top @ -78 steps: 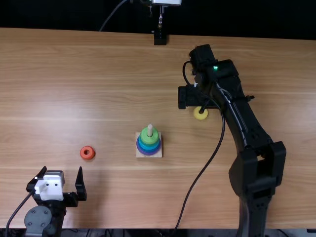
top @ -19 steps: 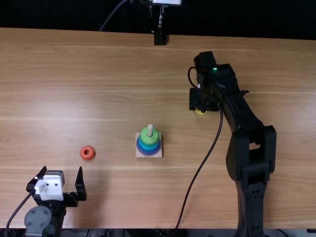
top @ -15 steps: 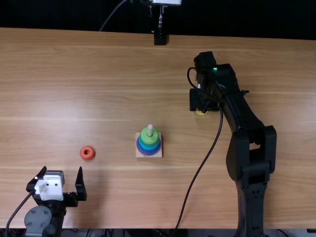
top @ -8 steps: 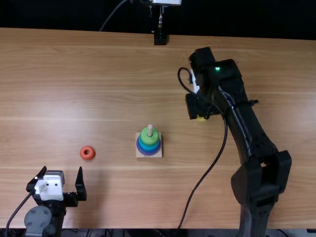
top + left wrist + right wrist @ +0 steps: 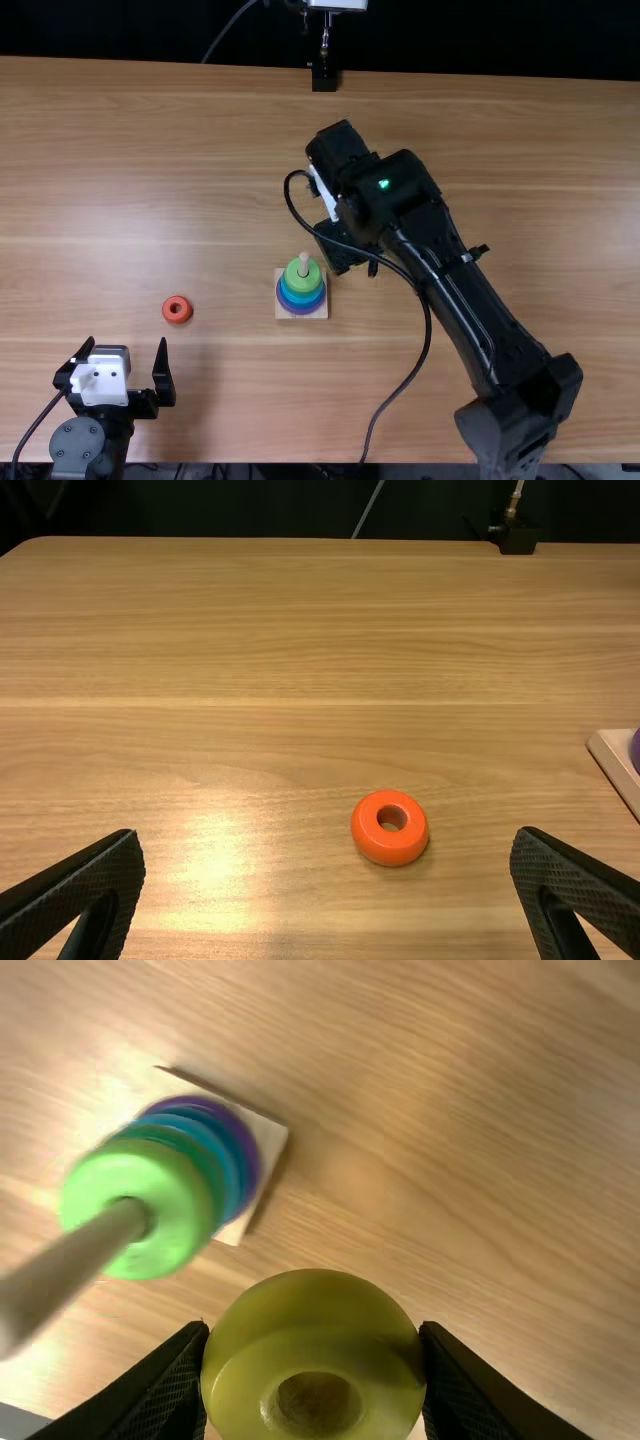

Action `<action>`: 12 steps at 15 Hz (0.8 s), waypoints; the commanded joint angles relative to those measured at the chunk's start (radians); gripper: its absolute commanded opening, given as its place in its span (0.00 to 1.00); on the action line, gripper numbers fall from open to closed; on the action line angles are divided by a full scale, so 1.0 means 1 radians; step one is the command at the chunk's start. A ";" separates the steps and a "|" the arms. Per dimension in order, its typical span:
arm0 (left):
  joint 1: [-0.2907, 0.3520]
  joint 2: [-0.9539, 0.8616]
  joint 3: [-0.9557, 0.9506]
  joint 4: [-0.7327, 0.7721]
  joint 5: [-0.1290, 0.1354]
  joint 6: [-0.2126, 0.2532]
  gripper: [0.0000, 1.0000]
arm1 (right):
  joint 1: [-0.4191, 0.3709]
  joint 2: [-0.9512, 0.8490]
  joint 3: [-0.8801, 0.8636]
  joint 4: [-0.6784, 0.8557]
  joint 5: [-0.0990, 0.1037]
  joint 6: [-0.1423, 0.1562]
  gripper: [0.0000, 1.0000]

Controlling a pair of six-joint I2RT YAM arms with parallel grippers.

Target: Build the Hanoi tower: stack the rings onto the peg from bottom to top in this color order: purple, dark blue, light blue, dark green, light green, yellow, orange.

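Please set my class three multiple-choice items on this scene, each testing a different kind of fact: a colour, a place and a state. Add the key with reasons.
1. Which ring sits uppermost on the peg?
A) purple ring
B) light green ring
C) dark blue ring

2. Where is the yellow ring?
A) between the fingers of the right pincer
B) on the peg
C) flat on the table

3. How is the left pincer?
A) shut on a ring
B) shut and empty
C) open and empty

Key:
1 B: bare peg rises from the light green ring.
2 A: a finger presses each side of it.
3 C: its fingers stand wide apart, nothing gripped.
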State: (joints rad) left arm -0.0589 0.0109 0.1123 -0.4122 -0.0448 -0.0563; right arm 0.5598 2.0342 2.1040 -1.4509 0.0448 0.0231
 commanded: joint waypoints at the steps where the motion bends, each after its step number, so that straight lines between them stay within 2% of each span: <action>1: 0.001 -0.011 -0.112 -0.079 0.006 0.003 1.00 | 0.015 -0.052 0.077 0.001 -0.001 -0.003 0.00; 3: 0.001 -0.011 -0.112 -0.079 0.006 0.003 1.00 | 0.022 -0.049 0.152 -0.001 -0.001 0.005 0.00; 4: -0.001 -0.011 -0.112 -0.079 0.006 0.003 1.00 | 0.034 -0.045 0.169 -0.003 0.001 0.025 0.00; 5: 0.001 -0.011 -0.112 -0.079 0.006 0.003 1.00 | 0.048 -0.045 0.174 -0.003 0.001 0.032 0.00; 12: -0.001 -0.011 -0.112 -0.079 0.006 0.003 1.00 | 0.097 -0.040 0.166 -0.004 -0.001 0.034 0.00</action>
State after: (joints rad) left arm -0.0593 0.0109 0.1123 -0.4118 -0.0448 -0.0566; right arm 0.6521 2.0193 2.2532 -1.4536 0.0448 0.0517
